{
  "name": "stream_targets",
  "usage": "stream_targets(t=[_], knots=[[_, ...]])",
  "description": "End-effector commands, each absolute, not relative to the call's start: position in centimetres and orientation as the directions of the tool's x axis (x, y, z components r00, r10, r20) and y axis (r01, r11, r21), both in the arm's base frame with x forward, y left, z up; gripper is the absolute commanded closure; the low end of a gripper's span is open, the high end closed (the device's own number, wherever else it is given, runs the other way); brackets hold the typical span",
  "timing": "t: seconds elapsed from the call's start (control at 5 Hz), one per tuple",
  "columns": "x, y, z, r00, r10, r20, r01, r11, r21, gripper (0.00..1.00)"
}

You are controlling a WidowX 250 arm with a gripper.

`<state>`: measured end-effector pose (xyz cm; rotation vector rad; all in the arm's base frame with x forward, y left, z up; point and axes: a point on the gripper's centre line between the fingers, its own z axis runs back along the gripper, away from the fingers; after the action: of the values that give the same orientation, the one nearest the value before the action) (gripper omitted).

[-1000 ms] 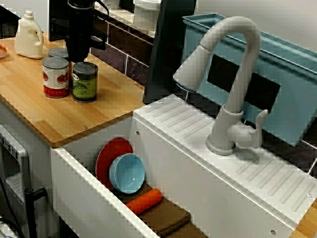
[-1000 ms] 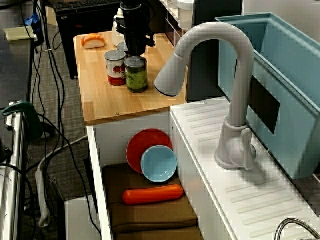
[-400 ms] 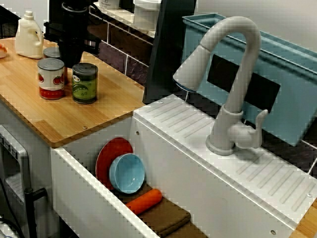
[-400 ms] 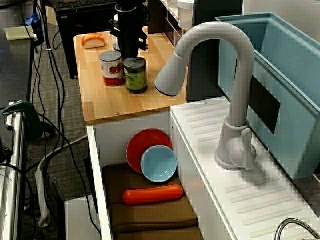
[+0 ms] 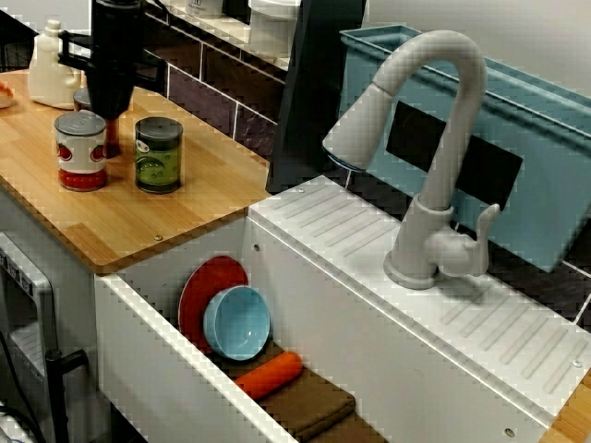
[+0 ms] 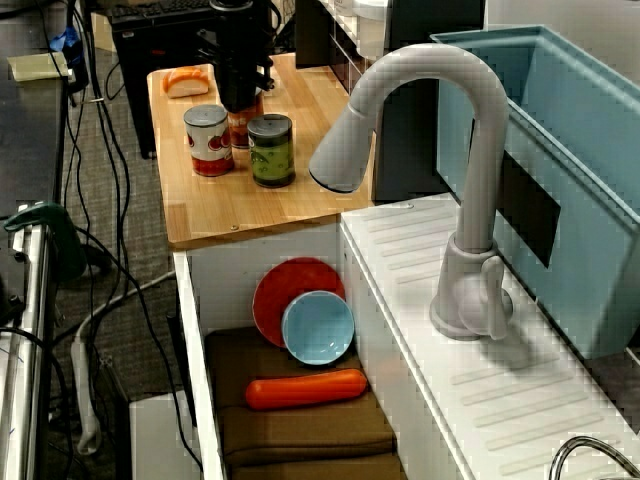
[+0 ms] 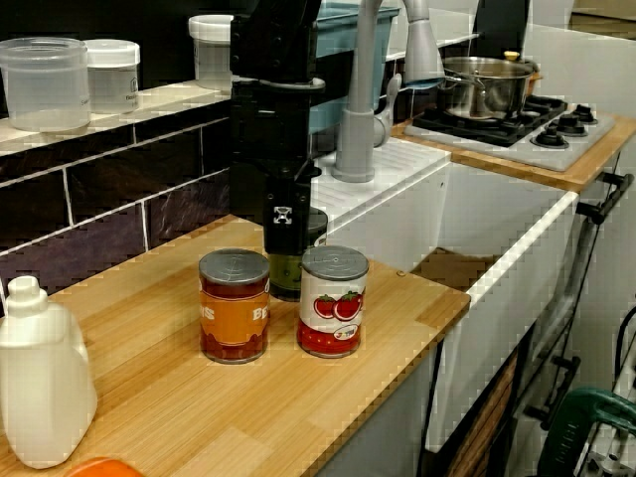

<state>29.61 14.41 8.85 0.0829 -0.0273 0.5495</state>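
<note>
Three cans stand on the wooden counter (image 5: 138, 217): a tomato can (image 5: 80, 150) (image 6: 209, 140) (image 7: 334, 301), a green can (image 5: 158, 154) (image 6: 271, 150) and an orange can (image 7: 235, 305). My black gripper (image 5: 111, 138) (image 6: 240, 105) (image 7: 286, 234) reaches straight down among them. It stands just behind the gap between the orange and tomato cans and hides most of the green can in the view from the counter's end. Its fingers look pressed together, with nothing between them. It is right beside the tomato can; I cannot tell whether it touches it.
A white bottle (image 5: 53, 65) (image 7: 40, 388) stands at the counter's far end. The sink (image 5: 166, 369) holds a red plate (image 5: 208, 286), a blue bowl (image 5: 237, 321) and a carrot (image 5: 268, 374) on a brown cloth. A grey faucet (image 5: 434, 138) and a blue bin (image 5: 536, 148) stand behind it.
The gripper has moved left along the counter, away from the sink. The tomato can has slid left with it, widening its gap from the green can.
</note>
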Motion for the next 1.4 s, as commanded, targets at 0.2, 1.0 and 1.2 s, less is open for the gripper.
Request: stream_targets(t=[0.2,1.0,1.2], knots=[[26.1,14.9,11.7,0.859,0.5,0.111,-0.507,0.86,0.053,1.0],[30.5,14.1,12.0,0.843,0.527,0.11,-0.531,0.848,0.003,1.0],[31.5,14.3,11.8,0.837,0.534,0.116,-0.539,0.842,0.015,1.0]])
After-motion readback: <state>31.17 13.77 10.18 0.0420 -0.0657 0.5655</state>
